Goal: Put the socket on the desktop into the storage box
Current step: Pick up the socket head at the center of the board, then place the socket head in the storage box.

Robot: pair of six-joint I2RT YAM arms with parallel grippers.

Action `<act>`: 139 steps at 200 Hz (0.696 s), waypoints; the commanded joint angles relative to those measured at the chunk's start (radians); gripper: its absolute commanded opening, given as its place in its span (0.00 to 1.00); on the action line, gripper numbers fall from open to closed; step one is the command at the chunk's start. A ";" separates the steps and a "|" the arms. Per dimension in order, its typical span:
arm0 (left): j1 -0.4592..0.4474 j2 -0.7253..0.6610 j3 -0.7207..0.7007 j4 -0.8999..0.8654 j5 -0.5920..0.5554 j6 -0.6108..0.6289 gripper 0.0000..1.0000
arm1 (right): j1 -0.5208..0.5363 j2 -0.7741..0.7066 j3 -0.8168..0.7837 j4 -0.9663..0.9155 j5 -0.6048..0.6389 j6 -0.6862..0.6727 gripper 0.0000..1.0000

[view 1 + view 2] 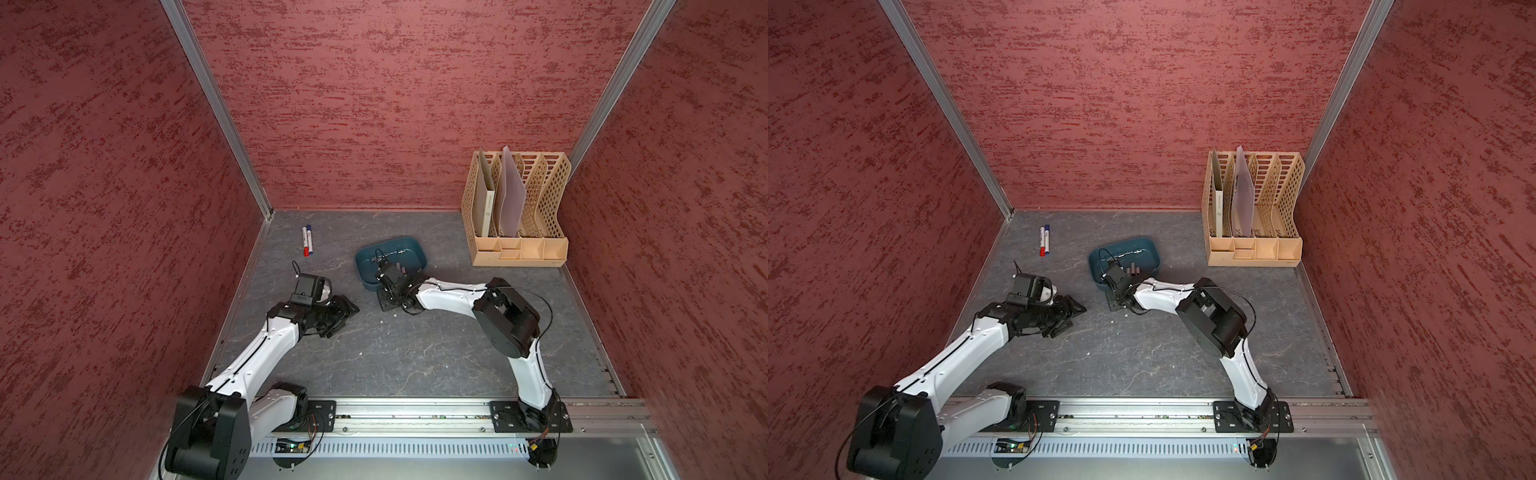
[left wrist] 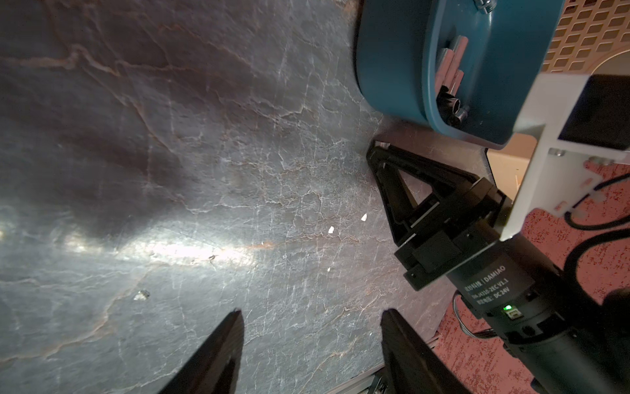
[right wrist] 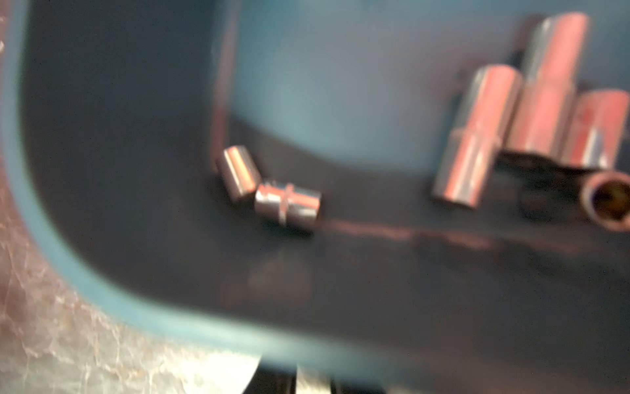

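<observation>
Chrome cylindrical sockets (image 3: 477, 136): lying inside dark teal plastic storage box (image 1: 415, 248), several side by side. R gripper (image 2: 378, 150): pinched closed, low just beside box's outer wall. L gripper (image 2: 312, 314): jaws parted, empty, above grey veined desktop (image 2: 170, 170).

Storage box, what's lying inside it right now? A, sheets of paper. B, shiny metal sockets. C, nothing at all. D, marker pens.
B: the right wrist view shows several shiny metal sockets lying on the floor of the storage box.
</observation>
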 commanded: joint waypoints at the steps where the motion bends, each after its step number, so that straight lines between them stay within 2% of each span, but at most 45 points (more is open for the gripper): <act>1: 0.003 -0.014 -0.016 0.028 0.017 -0.011 0.67 | 0.011 -0.068 -0.048 0.020 -0.004 0.016 0.16; 69: -0.050 0.034 -0.007 0.114 0.030 -0.051 0.67 | 0.010 -0.218 -0.151 0.028 0.000 0.038 0.16; 139: -0.099 0.161 0.094 0.176 0.007 -0.077 0.67 | -0.031 -0.276 -0.076 -0.035 -0.032 0.031 0.16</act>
